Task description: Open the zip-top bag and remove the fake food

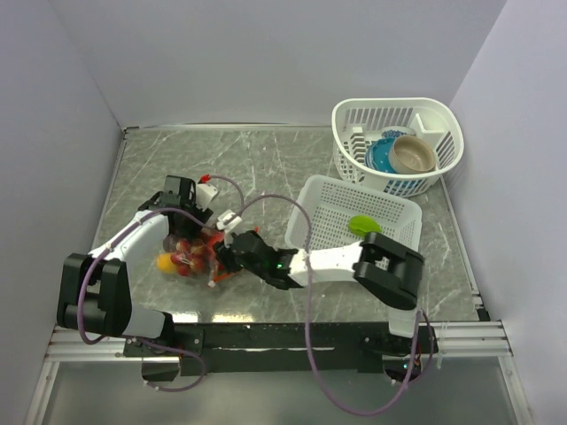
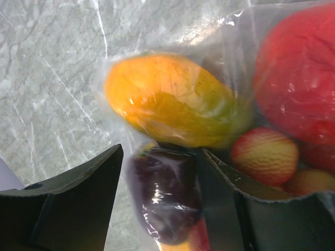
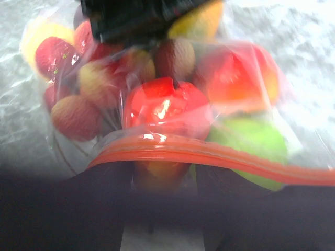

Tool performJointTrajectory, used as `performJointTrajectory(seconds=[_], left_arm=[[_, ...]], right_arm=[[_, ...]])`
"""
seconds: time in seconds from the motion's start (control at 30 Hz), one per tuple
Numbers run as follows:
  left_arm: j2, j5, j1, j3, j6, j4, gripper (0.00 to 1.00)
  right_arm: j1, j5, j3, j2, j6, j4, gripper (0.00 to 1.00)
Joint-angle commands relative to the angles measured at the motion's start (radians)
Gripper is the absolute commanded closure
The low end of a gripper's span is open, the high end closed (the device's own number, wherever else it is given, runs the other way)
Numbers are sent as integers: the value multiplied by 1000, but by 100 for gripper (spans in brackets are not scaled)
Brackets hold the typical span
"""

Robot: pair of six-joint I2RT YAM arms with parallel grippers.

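One zip-top bag on table, fake food inside

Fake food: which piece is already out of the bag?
The green piece, lying alone in the white rectangular tray. All the other pieces are inside the zip-top bag.
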Motion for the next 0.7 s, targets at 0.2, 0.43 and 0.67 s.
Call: performJointTrajectory(seconds=[0.2, 0.43, 0.67], left_arm=[[27, -9, -3, 3, -1, 9, 36], [15, -3, -3, -9, -7, 12, 36], [3, -21, -3, -39, 9, 26, 36]], right_arm=[[17, 30, -235, -382, 102, -166, 71], [17, 147, -251, -468, 138, -362, 66], [11, 437, -251, -606, 172, -508, 77]])
